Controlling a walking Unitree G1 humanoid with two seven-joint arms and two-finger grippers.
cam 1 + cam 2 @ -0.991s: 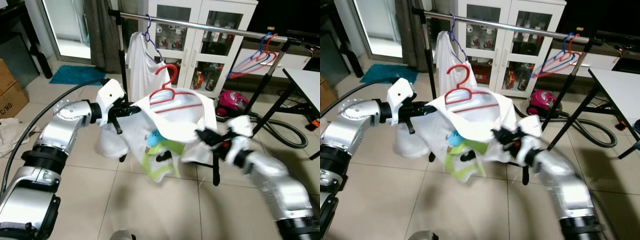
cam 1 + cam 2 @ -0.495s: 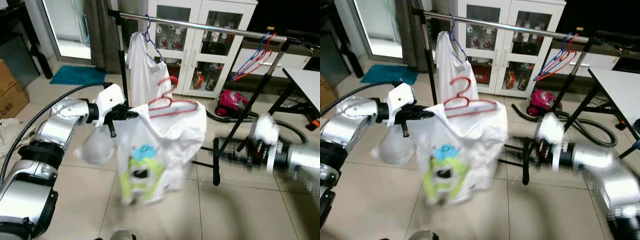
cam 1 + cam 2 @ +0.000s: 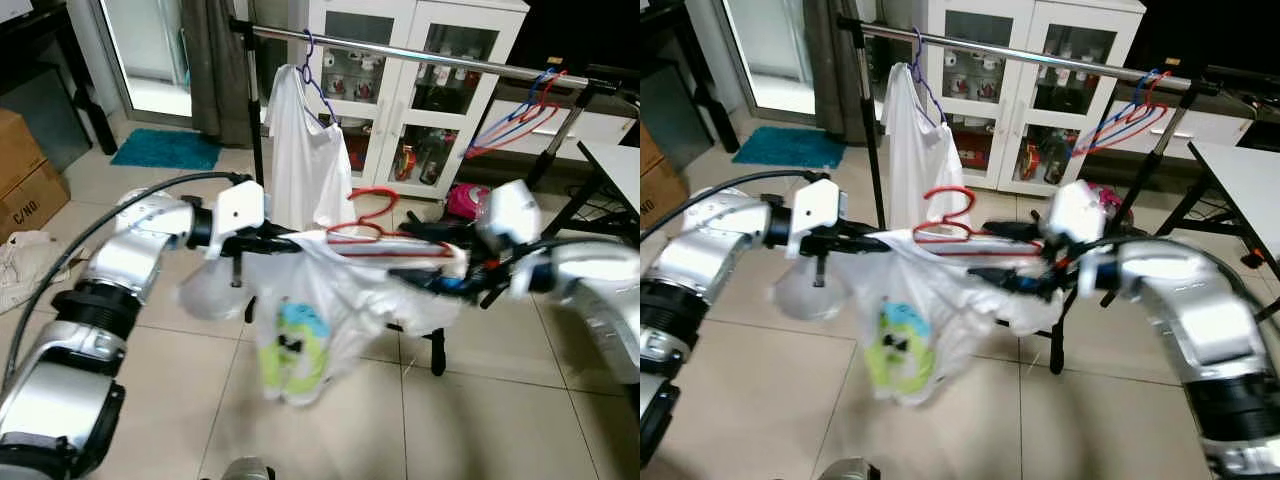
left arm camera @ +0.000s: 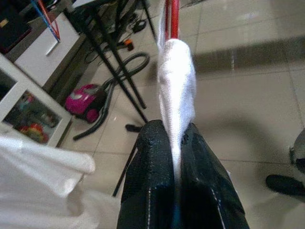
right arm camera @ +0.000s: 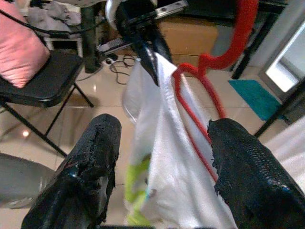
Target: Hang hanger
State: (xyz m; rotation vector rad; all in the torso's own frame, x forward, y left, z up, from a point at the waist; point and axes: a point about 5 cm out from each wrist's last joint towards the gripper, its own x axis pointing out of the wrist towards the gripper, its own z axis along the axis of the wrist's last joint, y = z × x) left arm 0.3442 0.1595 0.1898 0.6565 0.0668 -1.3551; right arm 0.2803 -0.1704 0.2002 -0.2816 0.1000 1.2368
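the red hanger [image 3: 385, 232], carrying a limp white shirt [image 3: 330, 300] below the rail [image 3: 420, 57], looks light but floppy: left end effector [image 4: 174, 143] clamps its shoulder, right end effector [image 5: 162, 143] gapes around the other.

The red hanger [image 3: 385, 232] looks like smooth plastic, and the white T-shirt [image 3: 330, 300] draped on it is soft matt cloth with a green and blue print; the left gripper [image 4: 176, 143] pinches that cloth between black fingers [image 4: 147, 181] with a fine grainy, rubbery texture, and the right gripper [image 5: 164, 138] has fingers [image 5: 240, 162] of the same rough black surface, spread apart. The rail [image 3: 420, 56] above is polished shiny metal, the arms are brushed silver metal, and the floor [image 3: 180, 400] is glossy pale tile
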